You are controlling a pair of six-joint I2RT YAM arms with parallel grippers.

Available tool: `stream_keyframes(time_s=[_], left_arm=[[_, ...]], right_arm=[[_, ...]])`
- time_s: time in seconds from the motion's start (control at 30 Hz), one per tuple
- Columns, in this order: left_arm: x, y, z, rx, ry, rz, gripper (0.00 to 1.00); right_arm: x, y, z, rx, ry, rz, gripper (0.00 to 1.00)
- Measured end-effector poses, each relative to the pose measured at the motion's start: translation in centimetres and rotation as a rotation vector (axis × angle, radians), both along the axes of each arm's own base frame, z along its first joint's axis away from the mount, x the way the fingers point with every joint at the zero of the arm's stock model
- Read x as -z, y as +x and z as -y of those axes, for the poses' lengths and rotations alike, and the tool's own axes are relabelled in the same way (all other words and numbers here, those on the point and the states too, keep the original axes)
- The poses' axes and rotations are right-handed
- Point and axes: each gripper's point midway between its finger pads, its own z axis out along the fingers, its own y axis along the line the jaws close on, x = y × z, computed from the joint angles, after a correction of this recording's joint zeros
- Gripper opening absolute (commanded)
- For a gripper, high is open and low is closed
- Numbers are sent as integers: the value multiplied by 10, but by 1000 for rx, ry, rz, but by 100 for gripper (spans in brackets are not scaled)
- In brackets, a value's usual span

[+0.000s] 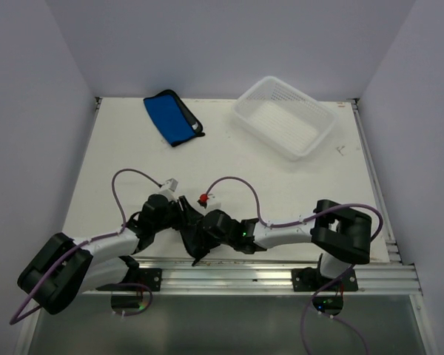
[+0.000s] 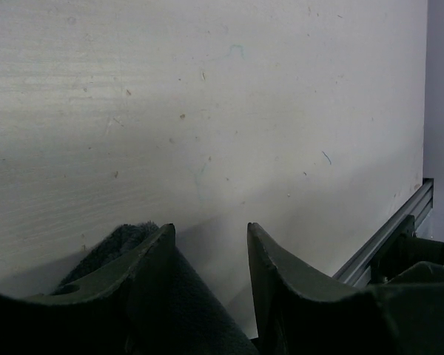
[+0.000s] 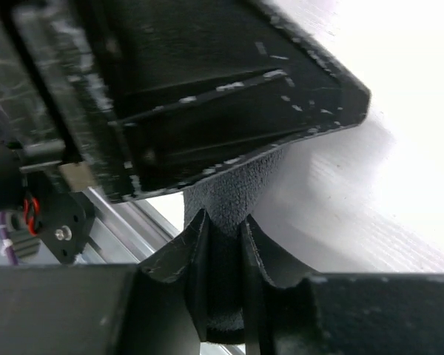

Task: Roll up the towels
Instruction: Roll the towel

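The table [image 1: 281,185] is white and dull, with faint wood lines and tiny scratches. The blue towel [image 1: 172,117] is soft cloth with a black cloth edge. The dark towel [image 3: 233,196] is fuzzy cloth, a bit rough, like fleece. The basket [image 1: 281,122] is white plastic full of little holes, smooth and a little shiny. The rail [image 1: 229,275] is grey metal with long grooves, and it shines. The fingers [image 2: 152,274] of the left gripper [image 2: 211,237] and of the right gripper [image 3: 224,218] are black plastic, dull, not shiny. The purple cables [image 1: 237,179] look smooth and rubbery.
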Motion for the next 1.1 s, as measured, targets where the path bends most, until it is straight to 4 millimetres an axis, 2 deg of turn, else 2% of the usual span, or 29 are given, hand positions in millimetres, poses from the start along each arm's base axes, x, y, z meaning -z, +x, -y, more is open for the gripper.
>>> stream_keyframes(time_s=[0.1,0.27,0.4,0.53,0.73,0.77,0.83,0.93,1.0,1.1], left_arm=[[0,0,0,1,2,-4,50],[-5,3,2,2,22,-24,52],[-13,15,1,-20,56,-12,52],[-23,27,-1,-40,94,15,53],[-29,40,-14,-89,139,28,54],[-29,42,-18,-98,144,30,54],[-30,44,-22,-110,147,29,54],[-30,43,-22,-106,141,24,53],[-29,40,-20,-93,130,19,53],[-19,31,-21,-74,126,-1,53]], right_arm=[[0,0,2,-3,-53,42,9],[-4,-2,4,-22,-168,139,9],[-9,-6,6,-53,-266,217,9],[-10,-7,16,-73,-374,293,9],[-1,1,35,-82,-531,381,18],[1,2,36,-85,-549,389,21],[2,2,36,-88,-567,400,21],[0,1,35,-101,-590,417,21],[1,1,33,-108,-614,432,29],[4,0,31,-119,-648,453,34]])
